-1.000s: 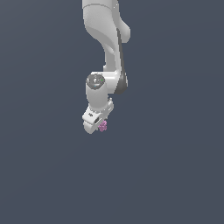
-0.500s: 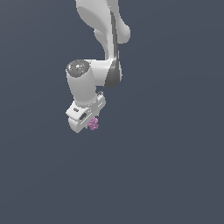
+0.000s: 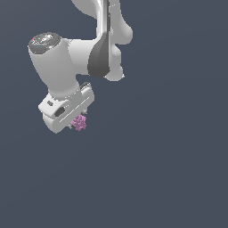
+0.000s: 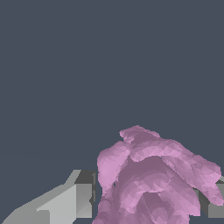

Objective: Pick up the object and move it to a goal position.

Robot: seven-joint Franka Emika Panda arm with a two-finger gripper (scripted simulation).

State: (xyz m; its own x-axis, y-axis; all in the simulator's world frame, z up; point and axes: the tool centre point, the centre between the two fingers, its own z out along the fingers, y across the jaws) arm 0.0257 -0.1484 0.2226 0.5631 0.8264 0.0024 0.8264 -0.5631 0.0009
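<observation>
arm (image 3: pixel 67 62): your Panda reaches down from the top of the exterior view, wrist bent toward that view's left, with only flat dark background around it.
gripper (image 3: pixel 76 121): it hangs below the wrist, tilted, fingers (image 4: pixel 83 194) pressed in on the object from both sides (the wrist view shows a grey pad at each flank of the pink mass).
object (image 3: pixel 79 122): the small pink-purple knobbly cluster sits between the fingertips, poking out past them, clear of any surface you can see.
step: carry, by my reading; the pick looks done and you are moving the object toward the goal.
goal: no marker shows in either view, so you cannot judge how far is left.
next move: keep the pinch firm and travel smoothly, since the lumpy shape gives the pads uneven contact (a jolt could twist it loose).
</observation>
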